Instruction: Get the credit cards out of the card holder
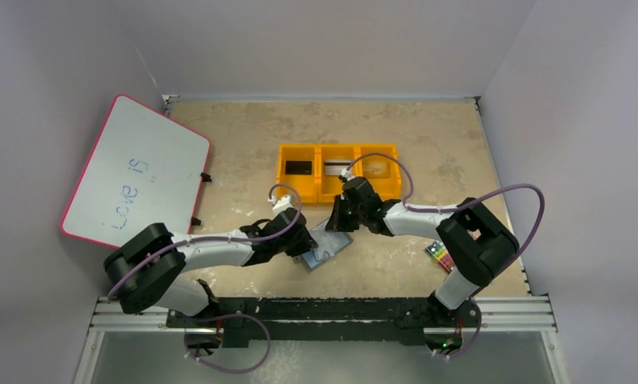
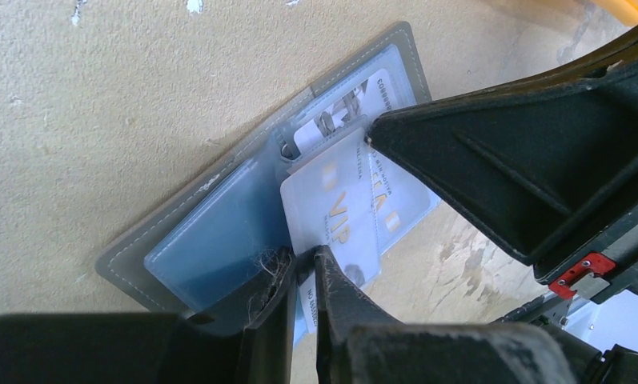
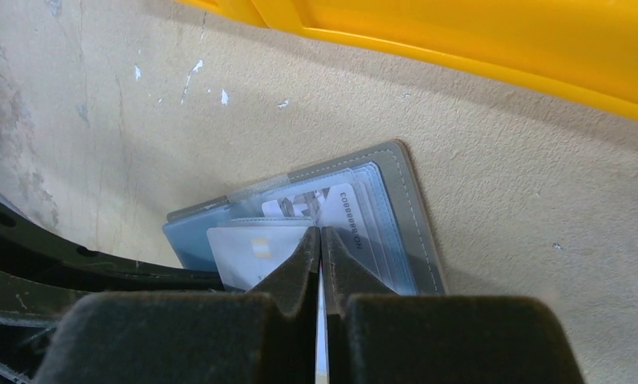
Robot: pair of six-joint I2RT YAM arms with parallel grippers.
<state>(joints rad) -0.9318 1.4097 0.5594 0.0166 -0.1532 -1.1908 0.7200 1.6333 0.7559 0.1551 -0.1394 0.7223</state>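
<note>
The card holder (image 1: pixel 330 251) lies open on the table between both arms, grey-edged (image 2: pixel 139 258) with clear blue-grey pockets. A white credit card (image 2: pixel 335 208) marked VIP with a gold chip (image 3: pixel 247 248) sticks partly out of one pocket. My left gripper (image 2: pixel 309 254) is shut on that card's near edge. Another pale card (image 3: pixel 351 224) lies inside the pocket beside it. My right gripper (image 3: pixel 321 232) is shut, its tips resting on the pocket by the grey edge (image 3: pixel 418 220), and a thin pale sliver shows between them. A black card (image 1: pixel 299 167) and a striped pale card (image 1: pixel 337 167) lie in the tray.
The yellow three-part tray (image 1: pixel 319 186) stands just beyond the holder. Its yellow rim (image 3: pixel 459 40) is close above my right gripper. A pack of coloured crayons (image 1: pixel 439 253) lies at the right by the right arm. A whiteboard (image 1: pixel 135 172) leans at the left.
</note>
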